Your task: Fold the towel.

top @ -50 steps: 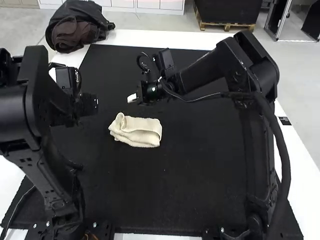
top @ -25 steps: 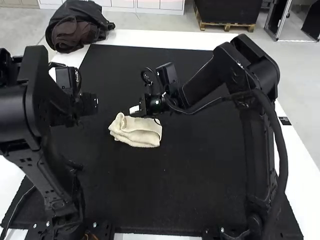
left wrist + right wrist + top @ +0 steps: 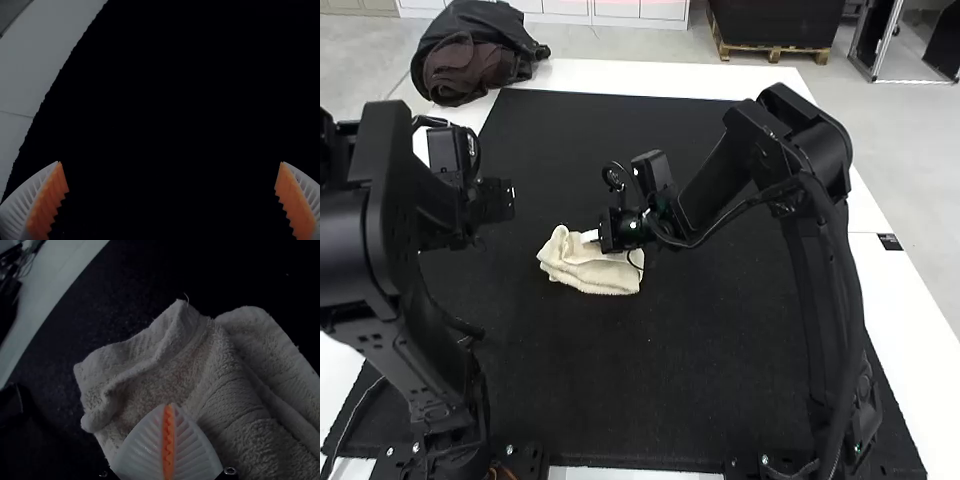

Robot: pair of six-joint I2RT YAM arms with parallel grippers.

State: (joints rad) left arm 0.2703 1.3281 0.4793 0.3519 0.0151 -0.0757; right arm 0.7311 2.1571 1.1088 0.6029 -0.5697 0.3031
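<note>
Right gripper (image 3: 169,405) has moved over the towel (image 3: 230,395), fingers together; left gripper (image 3: 171,162) is wide. Press gently, without dragging.

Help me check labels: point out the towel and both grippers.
Towel (image 3: 250,442): right wrist view, its terry surface.
Left gripper (image 3: 171,162): left wrist view, between its fingertips.
Right gripper (image 3: 169,406): right wrist view, touching fingertips.

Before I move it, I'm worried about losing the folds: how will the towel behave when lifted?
The towel will probably hang floppy, since it lies in soft, bunched folds. Its rough, looped weave suggests it won't slip easily. The loosely stacked layers may open.
</note>
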